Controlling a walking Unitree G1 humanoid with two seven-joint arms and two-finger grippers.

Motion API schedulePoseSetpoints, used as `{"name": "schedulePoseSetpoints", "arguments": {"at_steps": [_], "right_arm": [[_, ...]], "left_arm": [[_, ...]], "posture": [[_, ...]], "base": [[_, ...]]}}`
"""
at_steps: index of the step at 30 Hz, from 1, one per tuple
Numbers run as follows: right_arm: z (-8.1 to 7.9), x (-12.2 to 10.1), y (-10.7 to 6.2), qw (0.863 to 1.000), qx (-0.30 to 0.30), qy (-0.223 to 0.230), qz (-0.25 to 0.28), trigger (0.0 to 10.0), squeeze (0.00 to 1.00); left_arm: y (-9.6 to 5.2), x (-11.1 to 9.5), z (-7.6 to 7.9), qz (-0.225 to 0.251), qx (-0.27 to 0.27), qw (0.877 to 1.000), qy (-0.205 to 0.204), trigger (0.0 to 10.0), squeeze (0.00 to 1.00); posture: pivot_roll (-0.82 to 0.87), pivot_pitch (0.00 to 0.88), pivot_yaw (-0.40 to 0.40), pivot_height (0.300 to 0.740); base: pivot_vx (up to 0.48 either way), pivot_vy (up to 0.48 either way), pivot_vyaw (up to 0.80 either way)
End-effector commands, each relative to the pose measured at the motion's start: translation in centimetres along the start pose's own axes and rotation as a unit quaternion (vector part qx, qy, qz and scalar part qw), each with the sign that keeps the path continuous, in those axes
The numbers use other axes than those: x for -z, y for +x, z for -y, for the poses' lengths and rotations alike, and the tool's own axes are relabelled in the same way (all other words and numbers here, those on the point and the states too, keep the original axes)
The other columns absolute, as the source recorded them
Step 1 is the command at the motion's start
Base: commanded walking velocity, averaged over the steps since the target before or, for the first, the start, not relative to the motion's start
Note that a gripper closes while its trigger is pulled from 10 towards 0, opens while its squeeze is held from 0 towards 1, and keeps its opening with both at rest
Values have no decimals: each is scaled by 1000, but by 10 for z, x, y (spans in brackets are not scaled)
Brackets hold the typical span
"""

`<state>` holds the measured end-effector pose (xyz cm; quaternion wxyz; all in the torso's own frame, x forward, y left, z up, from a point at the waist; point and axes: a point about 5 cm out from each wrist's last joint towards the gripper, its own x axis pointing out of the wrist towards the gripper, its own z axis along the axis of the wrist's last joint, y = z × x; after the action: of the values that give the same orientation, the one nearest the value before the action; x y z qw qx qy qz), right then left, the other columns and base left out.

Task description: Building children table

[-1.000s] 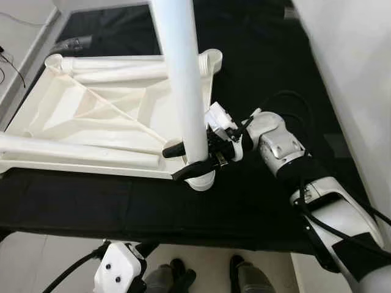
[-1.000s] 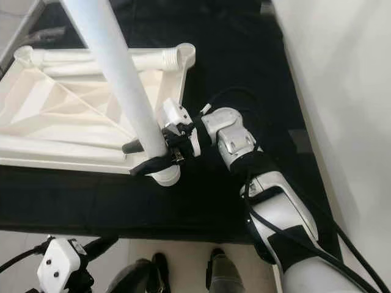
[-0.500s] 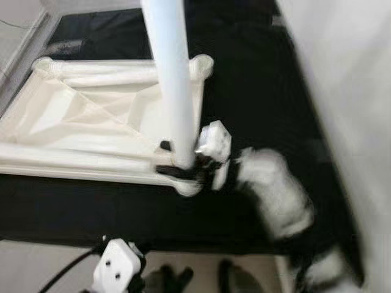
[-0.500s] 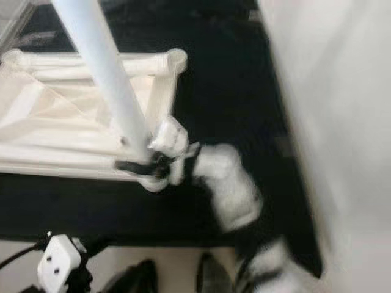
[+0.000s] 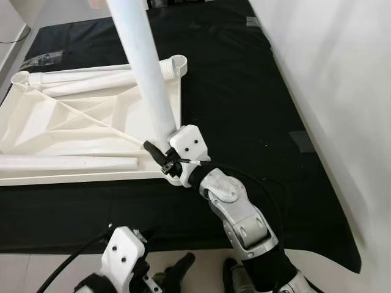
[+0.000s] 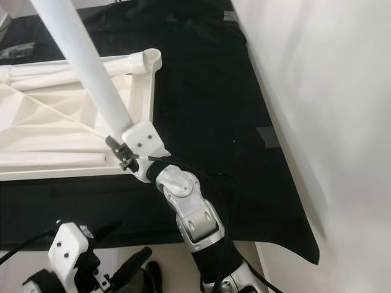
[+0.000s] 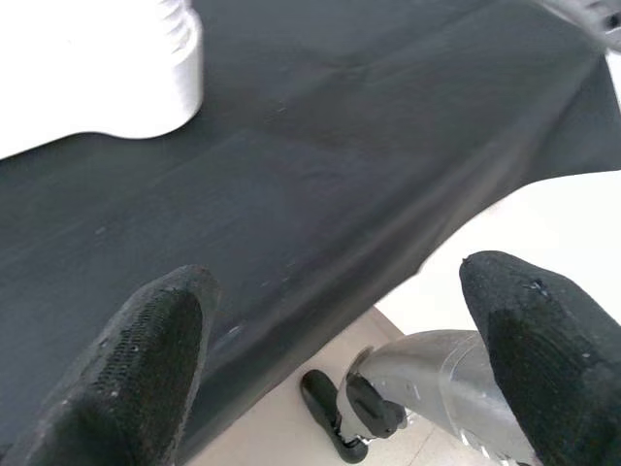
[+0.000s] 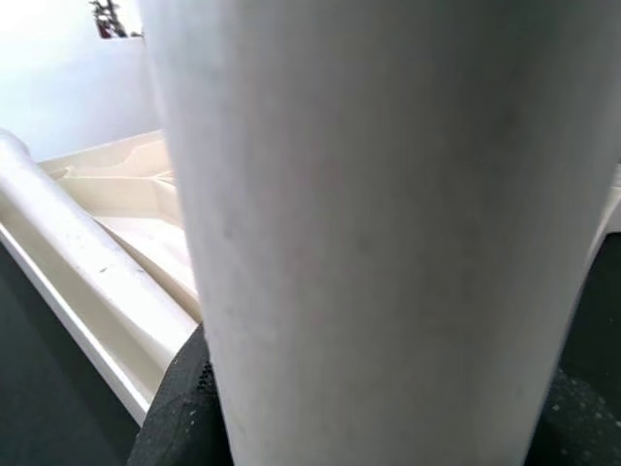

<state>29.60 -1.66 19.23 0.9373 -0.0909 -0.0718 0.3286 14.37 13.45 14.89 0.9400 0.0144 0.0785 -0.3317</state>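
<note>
right gripper (image 5: 160, 160) clamped on upright white table leg (image 5: 145, 73) at upturned tabletop (image 5: 67, 125) corner. left gripper (image 7: 330, 359) spread wide, idle over black cloth (image 5: 244, 91).

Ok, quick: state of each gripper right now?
Left gripper: open, holding nothing, over the black cloth.
Right gripper: shut on the white leg, at its base by the tabletop corner.

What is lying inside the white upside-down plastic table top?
Inside the white upside-down plastic table top lie loose white plastic leg tubes, between its ribs. The upright white leg, gripped by the right tool, hides its corner socket.
</note>
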Motion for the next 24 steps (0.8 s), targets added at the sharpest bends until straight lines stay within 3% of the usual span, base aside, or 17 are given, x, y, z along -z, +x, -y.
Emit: {"name": "schedulePoseSetpoints", "arguments": {"at_steps": [1,2,3,4,5,7,11,13,14,15,16,17,18,20,24], "right_arm": [[1,48,-12,991,17,44,-124,10000,0],[4,45,-11,992,15,58,-110,10000,0],[11,39,-9,993,4,82,-84,10000,678],[16,32,-8,993,-17,106,-57,10000,1000],[16,32,-8,993,-17,106,-57,10000,1000],[30,11,-7,987,-91,133,19,10000,1000],[34,3,-7,983,-121,135,41,10000,1000],[47,-13,-11,970,-208,104,71,10000,1000],[47,-13,-11,970,-208,104,71,10000,1000],[53,-16,-14,961,-256,75,70,10000,459],[53,-16,-14,961,-256,75,70,10000,459],[58,-15,-14,952,-296,51,59,10000,0],[58,-15,-14,952,-296,51,59,10000,0],[66,-9,-9,936,-350,26,32,10000,0],[74,-9,5,931,-362,36,22,10000,0]], "left_arm": [[0,7,-2,-12,-7,1000,-2,10000,0],[2,8,-3,-11,-7,1000,-1,10000,0],[4,9,-5,-9,-8,1000,1,10000,0],[5,9,-6,-7,-9,1000,2,10000,0],[5,9,-6,-7,-9,1000,2,10000,0],[8,11,-9,-2,-14,1000,5,10000,0],[9,11,-9,-1,-16,1000,6,10000,0],[11,12,-10,2,-19,1000,11,10000,0],[11,12,-10,2,-19,1000,11,10000,0],[12,13,-10,4,-22,1000,14,10000,0],[12,13,-10,4,-22,1000,14,10000,0],[14,13,-11,6,-26,999,18,10000,0],[14,13,-11,6,-26,999,18,10000,0],[16,13,-13,14,-42,999,29,10000,0],[16,12,-18,25,-73,996,41,10000,0]], "posture": [[1,223,61,740],[-4,210,61,740],[-4,199,59,740],[-5,193,58,740],[-5,193,58,740],[-4,176,57,740],[-3,170,55,740],[6,151,45,740],[6,151,45,740],[10,147,40,740],[10,147,40,740],[20,136,32,740],[20,136,32,740],[28,126,26,740],[55,110,9,740]], "base": [[0,0,0],[0,0,0],[0,0,0],[0,0,0],[0,0,0],[0,0,0],[0,0,0],[0,0,0],[0,0,0],[0,0,0],[0,0,0],[0,0,0],[0,0,0],[0,0,0],[0,0,0]]}}
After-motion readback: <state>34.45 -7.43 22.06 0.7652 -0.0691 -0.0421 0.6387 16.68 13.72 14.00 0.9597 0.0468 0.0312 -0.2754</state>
